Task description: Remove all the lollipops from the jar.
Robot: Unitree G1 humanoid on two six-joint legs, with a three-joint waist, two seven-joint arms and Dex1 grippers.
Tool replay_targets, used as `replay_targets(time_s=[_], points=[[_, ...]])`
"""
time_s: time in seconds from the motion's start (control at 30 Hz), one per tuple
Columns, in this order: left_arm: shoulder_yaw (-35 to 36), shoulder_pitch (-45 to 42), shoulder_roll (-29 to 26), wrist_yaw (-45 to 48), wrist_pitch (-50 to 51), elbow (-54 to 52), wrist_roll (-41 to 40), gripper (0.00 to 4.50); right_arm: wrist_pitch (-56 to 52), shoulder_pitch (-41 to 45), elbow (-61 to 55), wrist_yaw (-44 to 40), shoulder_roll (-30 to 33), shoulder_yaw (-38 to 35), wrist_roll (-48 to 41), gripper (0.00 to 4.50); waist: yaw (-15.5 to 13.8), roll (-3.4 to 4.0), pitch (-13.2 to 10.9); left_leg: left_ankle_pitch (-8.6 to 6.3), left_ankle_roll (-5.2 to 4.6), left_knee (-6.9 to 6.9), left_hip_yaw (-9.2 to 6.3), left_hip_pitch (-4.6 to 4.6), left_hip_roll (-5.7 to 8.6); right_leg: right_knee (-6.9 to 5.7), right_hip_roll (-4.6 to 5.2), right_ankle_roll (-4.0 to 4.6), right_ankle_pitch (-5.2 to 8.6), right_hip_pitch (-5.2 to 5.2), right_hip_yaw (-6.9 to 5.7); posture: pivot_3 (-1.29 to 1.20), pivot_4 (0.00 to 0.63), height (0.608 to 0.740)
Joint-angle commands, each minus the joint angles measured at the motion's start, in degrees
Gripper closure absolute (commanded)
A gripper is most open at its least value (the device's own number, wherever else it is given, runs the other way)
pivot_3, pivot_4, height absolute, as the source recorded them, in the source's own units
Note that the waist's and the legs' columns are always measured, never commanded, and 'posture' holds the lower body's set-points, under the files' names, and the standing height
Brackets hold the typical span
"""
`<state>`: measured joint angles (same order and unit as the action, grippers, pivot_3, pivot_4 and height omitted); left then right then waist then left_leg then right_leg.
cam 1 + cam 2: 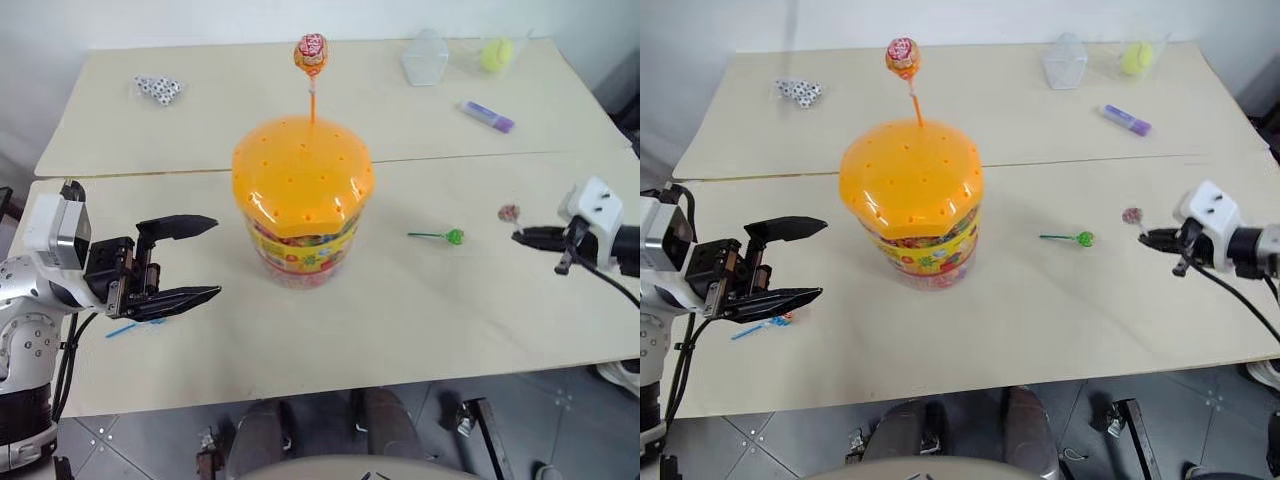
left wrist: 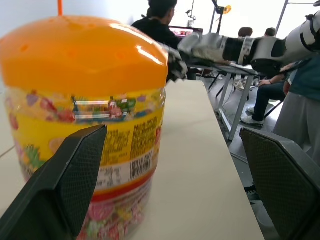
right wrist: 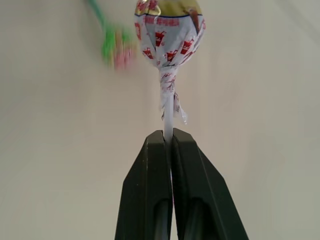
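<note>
Now jar (image 1: pixel 300 215) holds one lollipop (image 1: pixel 311 54); right tool (image 3: pixel 169 142) grips another (image 3: pixel 169 30), left tool (image 1: pixel 190 262) open

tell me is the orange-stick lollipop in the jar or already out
Still in. The orange-stick lollipop stands upright with its stick pushed into a hole in the jar's orange lid.

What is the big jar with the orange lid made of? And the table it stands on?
The jar looks like clear plastic: you can see the candy through its wall, around a glossy printed label. Its orange lid seems to be shiny moulded plastic, with a bright highlight and small holes. The table looks like pale matte wood or plywood, though a laminate is possible.
</note>
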<state>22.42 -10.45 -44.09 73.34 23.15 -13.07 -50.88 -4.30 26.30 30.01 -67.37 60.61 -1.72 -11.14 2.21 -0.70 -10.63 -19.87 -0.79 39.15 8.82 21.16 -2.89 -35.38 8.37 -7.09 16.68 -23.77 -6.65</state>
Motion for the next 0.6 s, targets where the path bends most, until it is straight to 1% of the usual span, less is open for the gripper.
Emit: replay_targets(time_s=[0.03,0.07,0.13,0.27,0.37,0.43,0.5,0.6], points=[[1.11,-1.01,-0.04,-0.95,0.4,-1.82,-1.97,0.0,3.31,0.4,3.86,0.2,-0.83,0.22,2.34,4.0,0.08,0.0,0.0,0.03,0.01,0.02,-0.01,-0.01,0.0,-0.03,0.0,0.0,0.0,0.02,0.01,0.0,0.15,0.74],[1.39,-1.26,-0.05,-1.34,0.83,-1.81,-2.47,0.0,3.84,0.4,4.5,-0.73,-0.97,0.26,2.37,3.78,0.04,0.0,0.0,0.04,0.02,0.03,-0.05,-0.03,-0.01,-0.06,0.01,0.01,0.0,0.02,0.03,0.0,0.15,0.74],[2.03,-1.64,-0.05,-2.17,1.58,-1.73,-3.44,0.0,4.2,0.46,5.07,-2.12,-1.31,-0.53,1.42,3.15,-0.07,0.03,-0.01,0.04,0.01,0.03,-0.21,-0.04,0.0,-0.12,0.03,0.01,0.0,0.01,0.07,0.0,0.15,0.74],[3.95,-1.82,1.02,-5.3,2.58,-1.66,-5.67,0.0,3.85,-0.51,1.3,-7.68,-1.33,-5.22,-5.16,1.76,-0.57,0.06,-0.03,0.02,0.01,0.03,-0.36,0.0,0.0,-0.13,0.04,0.01,0.0,0.0,0.03,0.0,0.15,0.74],[6.05,-1.88,2.72,-9.01,3.58,-1.86,-8.46,0.0,-0.57,0.14,-5.35,-10.39,-2.78,-10.98,-13.82,0.74,-0.68,0.06,-0.03,0.01,0.0,0.03,-0.41,0.01,0.0,-0.14,0.06,0.01,0.0,0.0,0.0,0.0,0.15,0.74],[8.65,-2.83,4.51,-13.26,4.7,-0.9,-12.13,0.0,-7.39,3.87,-15.12,-8.5,-5.61,-14.34,-23.17,0.04,-0.55,0.06,-0.04,0.01,-0.01,0.06,-0.44,-0.01,-0.01,-0.15,0.06,0.01,-0.01,0.03,-0.01,0.0,0.15,0.74],[10.29,-3.36,5.46,-15.8,5.65,-0.31,-14.5,0.0,-14.23,7.53,-22.55,-5.02,-8.05,-15.62,-29.44,0.01,-0.3,0.08,-0.05,0.01,0.0,0.1,-0.42,-0.05,-0.06,-0.21,0.06,0.02,-0.02,0.02,0.06,0.0,0.15,0.74],[11.66,-4.29,5.64,-17.85,7.36,1.48,-17.02,0.0,-23.98,15.85,-30.66,1.64,-14.22,-12.01,-36.36,0.01,-0.51,0.08,-0.05,0.02,0.02,0.1,-0.51,-0.1,-0.12,-0.37,0.06,0.05,-0.03,0.01,0.01,0.0,0.15,0.74]])
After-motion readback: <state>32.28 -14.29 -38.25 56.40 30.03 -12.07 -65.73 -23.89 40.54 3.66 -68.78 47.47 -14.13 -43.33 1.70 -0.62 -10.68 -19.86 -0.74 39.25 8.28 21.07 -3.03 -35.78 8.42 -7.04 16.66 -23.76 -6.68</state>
